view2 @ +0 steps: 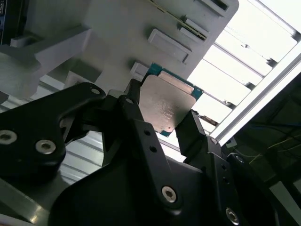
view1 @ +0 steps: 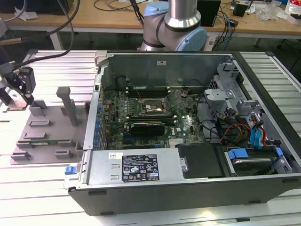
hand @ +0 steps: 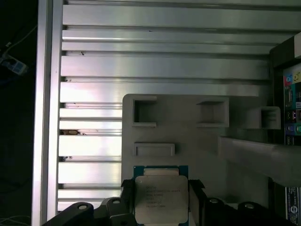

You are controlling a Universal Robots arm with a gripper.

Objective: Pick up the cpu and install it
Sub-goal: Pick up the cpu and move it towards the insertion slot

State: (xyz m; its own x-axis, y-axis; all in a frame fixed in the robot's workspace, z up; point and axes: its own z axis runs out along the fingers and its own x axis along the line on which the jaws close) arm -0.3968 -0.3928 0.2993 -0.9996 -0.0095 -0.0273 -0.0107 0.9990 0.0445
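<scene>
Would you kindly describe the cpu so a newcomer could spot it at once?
Beside the open computer case, on the exterior view's left, lies a grey slotted tray. The gripper stands over its left end, with the cpu between its fingers. It is the small flat square with a silvery metal top and a green rim, unlike the tray's plain grey blocks.

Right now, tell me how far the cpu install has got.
Done: the gripper is closed on the cpu at the grey tray, fingers against two opposite edges. In hand: the lift; the chip has left the tray. Left: the install; the socket inside the open computer case, toward the exterior view's right, lies apart from the cpu.
</scene>
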